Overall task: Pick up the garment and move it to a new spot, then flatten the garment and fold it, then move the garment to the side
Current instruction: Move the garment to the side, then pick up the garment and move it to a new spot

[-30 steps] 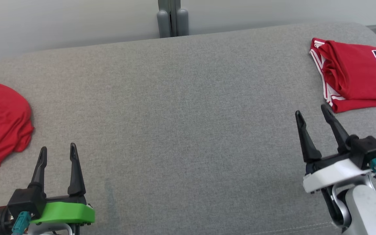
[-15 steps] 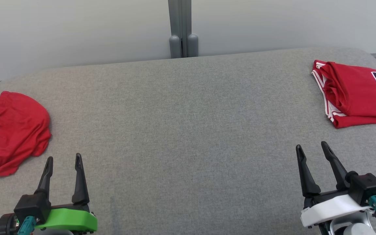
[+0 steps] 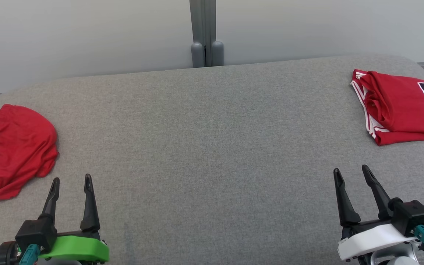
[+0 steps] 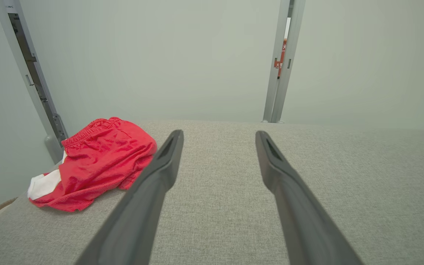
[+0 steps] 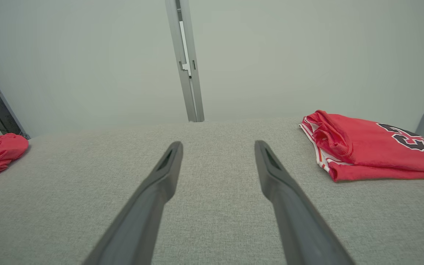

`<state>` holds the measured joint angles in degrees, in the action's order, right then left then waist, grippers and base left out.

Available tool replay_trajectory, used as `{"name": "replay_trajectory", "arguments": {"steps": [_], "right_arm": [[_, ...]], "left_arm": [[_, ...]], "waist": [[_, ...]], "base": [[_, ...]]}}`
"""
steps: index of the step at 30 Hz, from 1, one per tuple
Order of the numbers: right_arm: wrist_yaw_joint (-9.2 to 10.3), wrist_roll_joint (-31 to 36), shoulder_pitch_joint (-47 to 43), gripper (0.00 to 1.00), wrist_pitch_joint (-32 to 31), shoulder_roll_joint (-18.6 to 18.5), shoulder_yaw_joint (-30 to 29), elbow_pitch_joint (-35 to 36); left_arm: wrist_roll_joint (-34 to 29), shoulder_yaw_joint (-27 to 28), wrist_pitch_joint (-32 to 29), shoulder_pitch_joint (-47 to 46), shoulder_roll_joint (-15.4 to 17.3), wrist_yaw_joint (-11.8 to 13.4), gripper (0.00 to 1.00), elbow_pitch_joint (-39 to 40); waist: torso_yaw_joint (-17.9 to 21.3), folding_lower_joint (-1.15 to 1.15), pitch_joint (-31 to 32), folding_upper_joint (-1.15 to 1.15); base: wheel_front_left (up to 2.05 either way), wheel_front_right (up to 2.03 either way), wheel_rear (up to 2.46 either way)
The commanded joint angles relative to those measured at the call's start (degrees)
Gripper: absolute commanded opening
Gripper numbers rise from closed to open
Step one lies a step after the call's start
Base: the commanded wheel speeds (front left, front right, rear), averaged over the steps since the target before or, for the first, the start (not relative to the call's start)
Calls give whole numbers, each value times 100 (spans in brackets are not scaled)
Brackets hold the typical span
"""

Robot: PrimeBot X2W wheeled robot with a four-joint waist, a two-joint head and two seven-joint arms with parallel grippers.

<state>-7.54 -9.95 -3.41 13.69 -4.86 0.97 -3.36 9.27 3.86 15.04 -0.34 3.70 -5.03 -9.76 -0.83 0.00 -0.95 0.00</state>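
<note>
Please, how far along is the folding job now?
Done, it seems: the red jersey lies folded at the right side. In hand: nothing; the left gripper and right gripper are open and empty. Left, probably: the red shorts lie crumpled at the left, not yet folded.

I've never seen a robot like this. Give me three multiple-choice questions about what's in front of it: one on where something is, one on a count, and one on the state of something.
1. Where on the grey fabric surface does the folded red jersey with dark numerals lie?
A) far right
B) centre
C) far left

2. How many red garments are on the surface?
A) one
B) two
C) four

3. How do the left gripper and right gripper stand?
A) both open and empty
B) both shut on cloth
C) one open, one shut

Answers:
1 A: the jersey sits by the right edge.
2 B: the jersey, plus crumpled red shorts with a white patch at the left.
3 A: each pair of fingers is spread with nothing between.
</note>
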Motion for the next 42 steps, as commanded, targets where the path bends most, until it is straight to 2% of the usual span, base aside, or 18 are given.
{"name": "replay_trajectory", "arguments": {"steps": [1,11,17,25,42], "right_arm": [[11,37,-78,100,-21,-5,-15,1],[11,57,-59,100,-7,28,-81,12],[11,70,-51,100,11,57,-107,49],[11,80,53,100,-14,64,-99,-24],[11,95,221,100,-145,2,-81,-60]], "left_arm": [[-62,26,17,56,21,-14,100,-15],[-78,85,17,11,47,-24,100,3],[-73,130,18,-92,64,5,100,28],[-41,225,18,-109,71,51,100,56],[81,318,18,-28,-13,142,100,87]], "waist": [[-4,0,-2,0],[-114,0,-54,0],[-381,0,-135,0],[-950,0,-212,0],[-2412,0,-406,0]], "base": [[0,0,0],[0,0,0],[0,0,0],[0,0,0],[0,0,0]]}}
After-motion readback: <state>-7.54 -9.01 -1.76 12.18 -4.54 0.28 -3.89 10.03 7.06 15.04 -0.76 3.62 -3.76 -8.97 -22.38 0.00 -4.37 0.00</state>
